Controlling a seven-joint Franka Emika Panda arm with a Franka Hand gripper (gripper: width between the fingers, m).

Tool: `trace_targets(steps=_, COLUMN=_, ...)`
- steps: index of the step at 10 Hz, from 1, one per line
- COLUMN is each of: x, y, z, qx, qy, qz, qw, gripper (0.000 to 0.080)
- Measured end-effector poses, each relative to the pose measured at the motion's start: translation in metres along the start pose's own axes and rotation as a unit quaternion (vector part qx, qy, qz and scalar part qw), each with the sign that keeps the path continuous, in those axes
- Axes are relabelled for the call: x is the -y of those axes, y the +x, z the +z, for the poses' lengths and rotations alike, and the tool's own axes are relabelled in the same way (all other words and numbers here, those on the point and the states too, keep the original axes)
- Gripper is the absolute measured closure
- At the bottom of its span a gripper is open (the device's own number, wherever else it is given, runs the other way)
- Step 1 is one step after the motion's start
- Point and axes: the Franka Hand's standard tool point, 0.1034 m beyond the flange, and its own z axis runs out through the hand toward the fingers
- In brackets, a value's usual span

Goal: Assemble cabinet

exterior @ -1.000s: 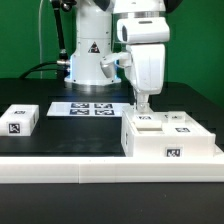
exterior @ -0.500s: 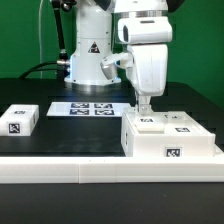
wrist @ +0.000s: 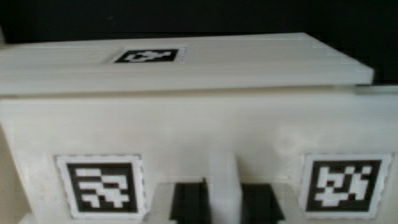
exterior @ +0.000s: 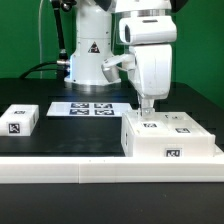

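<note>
1. Cabinet (exterior: 172, 140): white box on the black table (exterior: 60, 140), in the front area toward the exterior view's right. It has b/w tags (exterior: 175, 153) on its top and on the face toward the cam.
2. Arm (exterior: 150, 50) reaches down over the cabinet's top, near the end toward the exterior view's left. The gripper (exterior: 148, 113) points straight down, right at the top surface. I can't see from here whether it touches.
3. Wrist view: two dark fingers (wrist: 187, 203) stand close together against a white cabinet face, w/ only a thin pale strip between them. There's one tag on that face either side of them (and a third tag on the surface farther off).
4. Gripper state: I cannot tell whether it's clamped on something or just nearly closed. The strip between the fingers is too blurred to read.
5. Block (exterior: 20, 120): small, white, two tags showing. It lies at the exterior view's left, well apart from the cabinet.
6. Marker board (exterior: 93, 108): flat on the table farther back, between block and cabinet as seen from the exterior cam.
7. Rail (exterior: 100, 172): long and white, runs across the table, just in front of the cabinet.
</note>
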Motion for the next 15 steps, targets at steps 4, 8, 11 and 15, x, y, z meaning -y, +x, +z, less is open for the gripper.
trace_targets(steps=4, x=-0.018, y=0.001, z=0.001, qx=-0.003, qy=-0.003, qz=0.000, qw=1.000, gripper=0.0729)
trace_targets(steps=8, x=-0.018, y=0.000, z=0.001, qx=-0.003, qy=-0.003, qz=0.001, qw=1.000, gripper=0.0474)
trace_targets(steps=11, x=-0.017, y=0.000, z=0.001, qx=-0.003, qy=-0.003, qz=0.001, qw=1.000, gripper=0.0297)
trace_targets(steps=15, x=-0.017, y=0.000, z=0.001, qx=-0.003, qy=-0.003, qz=0.001, qw=1.000, gripper=0.0006)
